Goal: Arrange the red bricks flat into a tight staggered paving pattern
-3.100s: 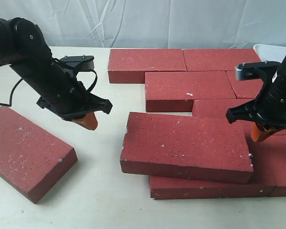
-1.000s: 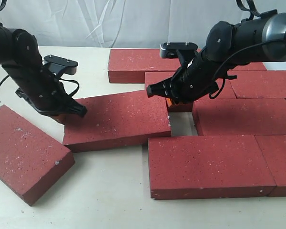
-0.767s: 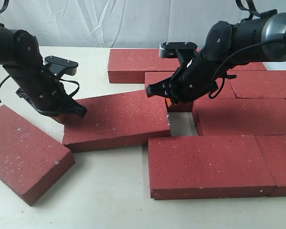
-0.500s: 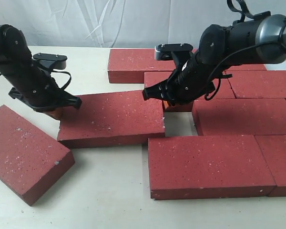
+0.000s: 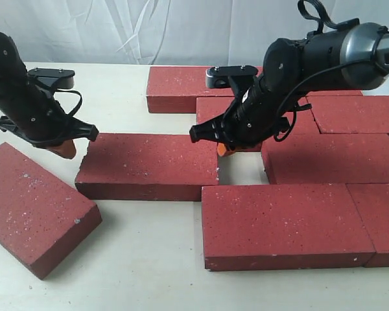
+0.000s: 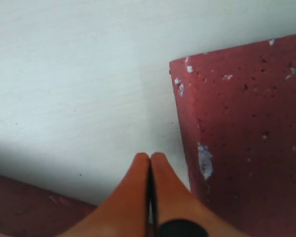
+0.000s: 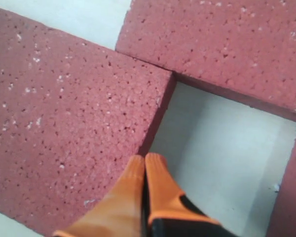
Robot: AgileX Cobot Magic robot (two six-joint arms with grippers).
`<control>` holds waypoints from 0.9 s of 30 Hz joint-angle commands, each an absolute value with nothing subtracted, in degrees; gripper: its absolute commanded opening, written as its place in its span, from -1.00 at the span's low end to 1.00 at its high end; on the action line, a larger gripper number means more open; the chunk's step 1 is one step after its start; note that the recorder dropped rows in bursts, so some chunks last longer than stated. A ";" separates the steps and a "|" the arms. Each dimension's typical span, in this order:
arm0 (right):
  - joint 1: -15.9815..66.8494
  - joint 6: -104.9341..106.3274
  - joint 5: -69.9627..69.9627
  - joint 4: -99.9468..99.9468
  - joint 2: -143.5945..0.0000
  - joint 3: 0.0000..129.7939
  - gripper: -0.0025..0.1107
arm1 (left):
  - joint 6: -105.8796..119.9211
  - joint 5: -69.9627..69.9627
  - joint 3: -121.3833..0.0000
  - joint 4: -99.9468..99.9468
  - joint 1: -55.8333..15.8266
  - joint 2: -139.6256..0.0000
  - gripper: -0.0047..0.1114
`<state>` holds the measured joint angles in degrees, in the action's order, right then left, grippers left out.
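Several dark-red bricks lie flat in rows at the back and right of the table (image 5: 149,272). One brick (image 5: 149,165) lies flat between my grippers, its right end by the front brick (image 5: 285,223) and a small gap (image 5: 243,170). My left gripper (image 5: 63,149) is shut and empty, just off that brick's left end (image 6: 246,128), its tips (image 6: 150,157) low over the table. My right gripper (image 5: 225,149) is shut and empty, its tips (image 7: 145,159) at the brick's right end (image 7: 64,118), over the gap. A loose brick (image 5: 35,207) lies askew at front left.
A white cloth backdrop (image 5: 149,32) hangs behind the table. Back-row bricks (image 5: 198,87) and a middle-row brick (image 5: 330,157) bound the gap; one of them (image 7: 227,44) shows in the right wrist view. A corner of the brick between my grippers sits beside my left fingers.
The brick that lay on top of the others has come down to the left and turned from tilted to square with the rows. My left gripper drew back left; the right shifted far left.
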<state>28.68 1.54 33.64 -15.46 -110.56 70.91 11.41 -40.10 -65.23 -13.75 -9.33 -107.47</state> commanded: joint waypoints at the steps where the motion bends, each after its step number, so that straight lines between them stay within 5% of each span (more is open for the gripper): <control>1: 28.64 0.70 32.46 -14.94 -110.52 71.13 -0.97 | 11.73 -40.24 -65.49 -16.56 -9.32 -106.75 -0.92; 27: 28.03 -4.93 44.91 -7.22 -96.97 68.07 -0.97 | 11.48 -39.80 -65.49 -17.07 -9.31 -106.75 -0.92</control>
